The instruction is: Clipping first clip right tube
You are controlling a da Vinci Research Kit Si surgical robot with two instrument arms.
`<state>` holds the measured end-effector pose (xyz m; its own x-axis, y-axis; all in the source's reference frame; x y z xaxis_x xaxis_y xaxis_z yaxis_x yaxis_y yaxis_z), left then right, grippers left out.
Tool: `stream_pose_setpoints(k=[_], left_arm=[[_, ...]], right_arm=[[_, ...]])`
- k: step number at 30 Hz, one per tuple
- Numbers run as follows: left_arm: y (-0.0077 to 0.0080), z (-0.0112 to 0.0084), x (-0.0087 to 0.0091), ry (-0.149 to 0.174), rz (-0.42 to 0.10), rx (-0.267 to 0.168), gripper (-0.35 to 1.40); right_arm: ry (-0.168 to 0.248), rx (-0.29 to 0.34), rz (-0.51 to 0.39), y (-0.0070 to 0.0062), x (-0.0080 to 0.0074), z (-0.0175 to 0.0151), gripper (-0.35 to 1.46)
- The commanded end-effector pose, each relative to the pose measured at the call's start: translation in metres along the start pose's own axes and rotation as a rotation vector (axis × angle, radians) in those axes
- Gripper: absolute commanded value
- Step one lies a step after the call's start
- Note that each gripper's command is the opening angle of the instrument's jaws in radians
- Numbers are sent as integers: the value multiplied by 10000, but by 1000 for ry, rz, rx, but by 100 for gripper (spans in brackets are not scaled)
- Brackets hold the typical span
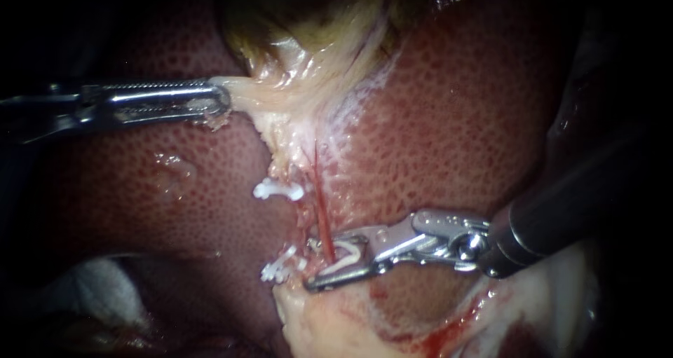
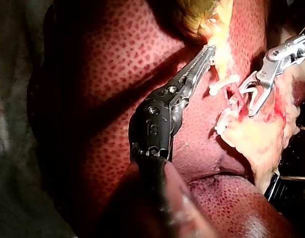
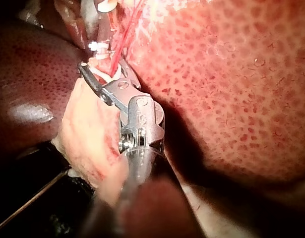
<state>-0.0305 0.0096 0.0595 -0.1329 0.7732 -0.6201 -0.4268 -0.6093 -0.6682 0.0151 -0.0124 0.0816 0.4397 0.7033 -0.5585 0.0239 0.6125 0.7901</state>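
A thin red tube, the right tube [image 1: 321,205], runs down from the pale gallbladder [image 1: 315,43] across the liver [image 1: 463,120]. My right instrument [image 1: 329,261] comes in from the right, and its jaws stand apart, straddling this tube low down. They hold a white clip [image 1: 345,258] that lies around the tube; in the right wrist view [image 3: 105,73] the jaws hug the red tube [image 3: 120,47]. My left instrument [image 1: 223,100] is shut on the pale gallbladder tissue and holds it to the left, as the left wrist view [image 2: 210,50] also shows.
Two white clips [image 1: 278,190] [image 1: 280,268] sit just left of the red tube, one above the other. Pale fatty tissue with blood [image 1: 350,330] lies below the right jaws. White gauze [image 1: 91,288] shows at the lower left.
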Motion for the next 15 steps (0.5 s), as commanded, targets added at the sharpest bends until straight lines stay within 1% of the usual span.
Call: stream_pose_setpoints(k=[1, 3, 5, 12, 15], left_arm=[[0, 0, 0, 0, 0, 0, -35], [0, 0, 0, 0, 0, 0, -35], [0, 0, 0, 0, 0, 0, -35], [0, 1, 0, 0, 0, 0, -35], [0, 1, 0, 0, 0, 0, -35]], right_arm=[[1, -3, 5, 0, 0, -1, 28], [3, -6, 17, 0, 0, -2, 21], [6, -11, 40, 0, -1, -3, 5], [10, -17, 93, 1, -2, -5, -35], [14, -17, 170, 0, -2, -7, -35]])
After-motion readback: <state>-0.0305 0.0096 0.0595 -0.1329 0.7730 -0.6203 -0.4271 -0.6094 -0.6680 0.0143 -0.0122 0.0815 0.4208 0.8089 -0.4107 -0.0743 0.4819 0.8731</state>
